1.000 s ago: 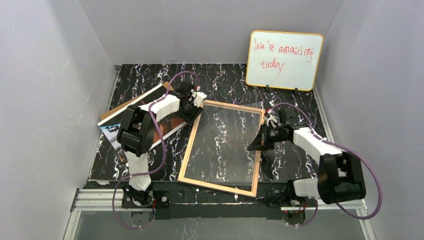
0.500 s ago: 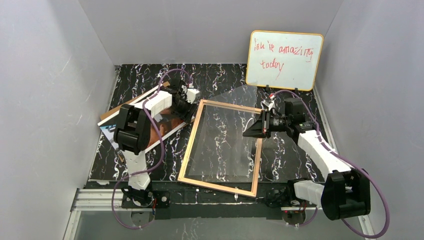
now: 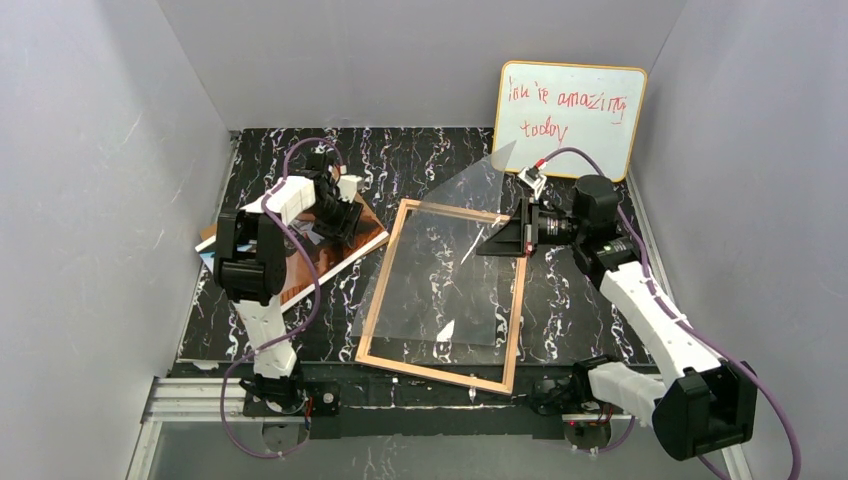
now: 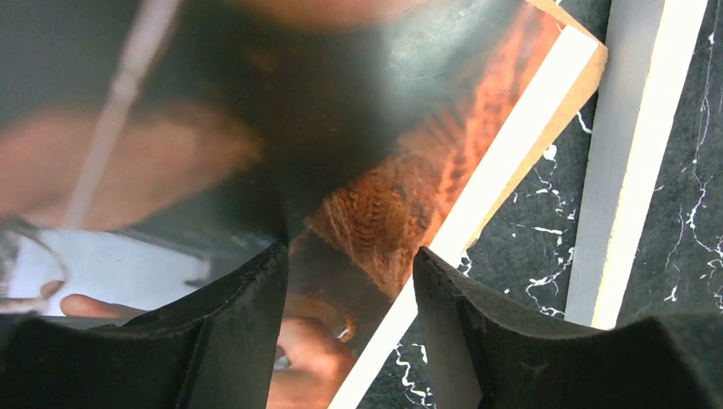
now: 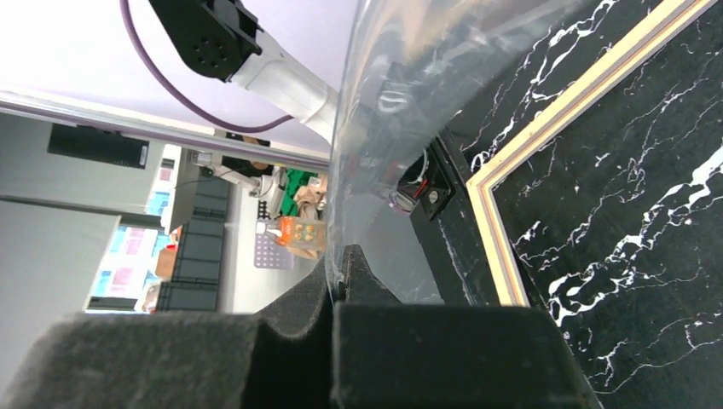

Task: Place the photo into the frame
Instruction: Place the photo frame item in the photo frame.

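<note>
The frame lies flat mid-table with its tan wood side up; its rail also shows in the right wrist view. My right gripper is shut on the right edge of the clear pane and holds it tilted up above the frame, near edge low. In the right wrist view, the pane runs between the closed pads of my right gripper. The photo lies left of the frame, dark with orange-red tones and a white border. My left gripper is open just above the photo, jaws apart, holding nothing.
A brown backing board lies under the photo, jutting past its edges. The orange-rimmed whiteboard with red writing leans on the back wall at right. Grey walls close in the black marbled table on three sides.
My right gripper has risen and moved back, tilting the clear pane up out of the frame. My left gripper has moved left over the photo, which now shows more.
</note>
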